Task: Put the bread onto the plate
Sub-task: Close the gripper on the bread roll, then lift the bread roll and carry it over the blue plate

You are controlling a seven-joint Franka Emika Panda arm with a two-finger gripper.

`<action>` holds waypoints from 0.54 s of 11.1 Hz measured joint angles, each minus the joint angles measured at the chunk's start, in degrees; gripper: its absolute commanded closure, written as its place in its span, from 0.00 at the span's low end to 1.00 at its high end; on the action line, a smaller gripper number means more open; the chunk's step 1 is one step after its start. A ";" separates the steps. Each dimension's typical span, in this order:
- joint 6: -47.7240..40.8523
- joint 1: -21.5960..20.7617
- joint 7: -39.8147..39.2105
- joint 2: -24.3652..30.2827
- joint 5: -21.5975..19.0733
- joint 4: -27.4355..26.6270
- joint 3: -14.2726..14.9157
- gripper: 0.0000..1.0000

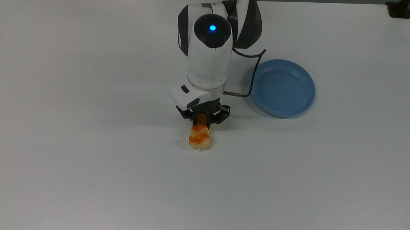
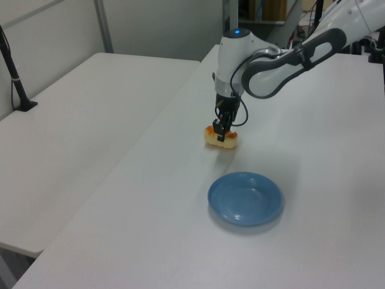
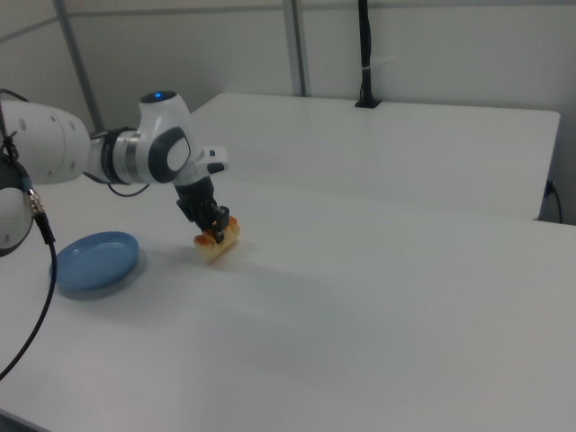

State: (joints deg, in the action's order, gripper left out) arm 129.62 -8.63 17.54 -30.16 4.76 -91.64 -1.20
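Observation:
The bread (image 1: pixel 200 138), a pale-tan bar with orange-brown bumps, lies on the white table near the middle of the top view. My gripper (image 1: pixel 202 122) points straight down over its far half, and the fingers are drawn in against its sides, shut on it. The bread (image 2: pixel 222 140) rests on the table under the gripper (image 2: pixel 221 133). In the right view the gripper (image 3: pixel 216 230) covers part of the bread (image 3: pixel 223 239). The blue plate (image 1: pixel 282 88) sits empty to the top view's right of the arm, also seen in the left view (image 2: pixel 245 198) and the right view (image 3: pixel 94 261).
A dark cable (image 1: pixel 252 73) hangs from the wrist close to the plate's edge. A black clamp (image 1: pixel 400 9) sits at the table's far right corner. A second white table (image 2: pixel 78 120) with a black post (image 2: pixel 15 72) adjoins in the left view.

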 measured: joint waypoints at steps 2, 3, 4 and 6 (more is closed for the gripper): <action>-6.21 0.15 -0.06 4.17 0.04 0.21 -0.37 0.64; -10.23 0.20 -0.08 6.71 0.03 0.24 -1.48 0.64; -14.94 0.26 -0.08 9.13 0.03 0.23 -3.30 0.64; -23.52 0.33 -0.02 12.81 -0.23 0.14 -7.70 0.64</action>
State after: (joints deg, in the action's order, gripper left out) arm 106.11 -8.30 17.52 -17.36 4.53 -91.50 -8.89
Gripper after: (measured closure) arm 0.634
